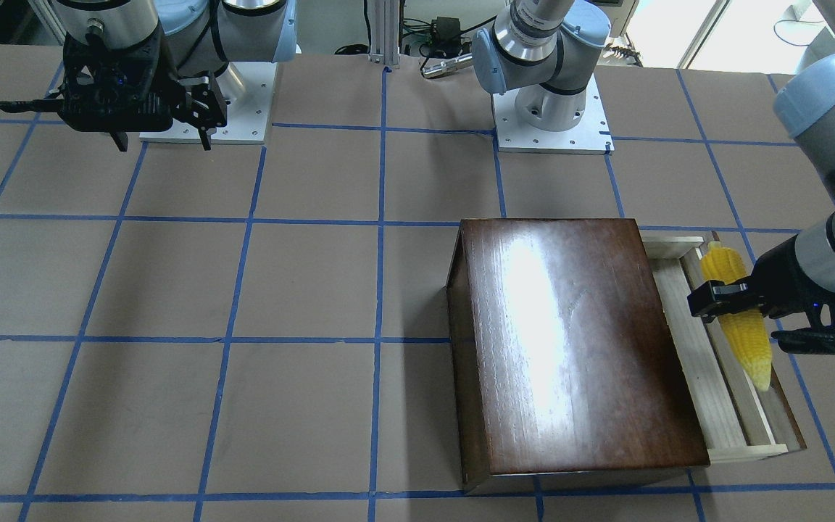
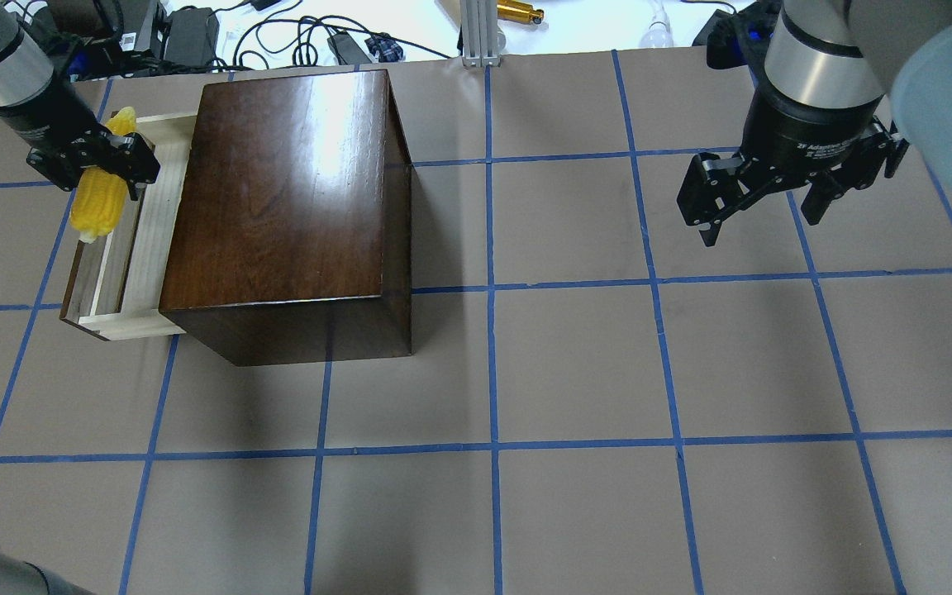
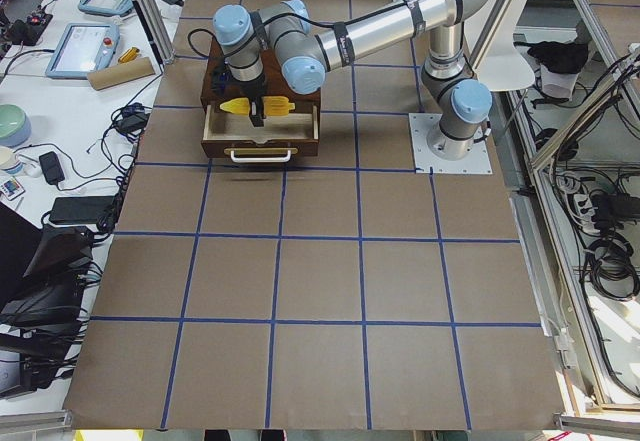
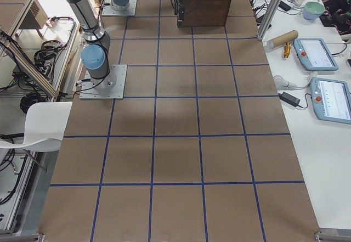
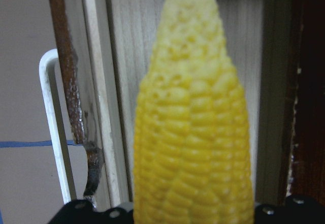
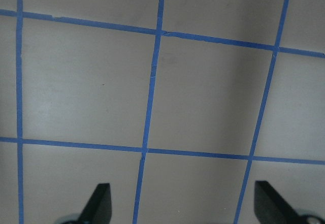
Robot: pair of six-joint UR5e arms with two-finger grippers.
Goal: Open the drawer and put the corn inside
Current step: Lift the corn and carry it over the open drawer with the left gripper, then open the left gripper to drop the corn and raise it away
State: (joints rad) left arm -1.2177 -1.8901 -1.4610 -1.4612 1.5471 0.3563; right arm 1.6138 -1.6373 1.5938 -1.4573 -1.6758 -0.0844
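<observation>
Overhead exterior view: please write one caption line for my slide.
The left gripper holds the corn over the open drawer of the dark box; the right gripper hangs open over the table.

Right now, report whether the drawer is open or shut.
Open: the drawer sticks out of the box, pale tray exposed; the left claw holds the corn over it.

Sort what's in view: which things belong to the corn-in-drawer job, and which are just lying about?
Job in hand:
corn, held in the left pincer
open drawer of the dark box

Lying about:
right pincer, open and idle
cables
gold cylinder
cardboard tube
tablets
</observation>
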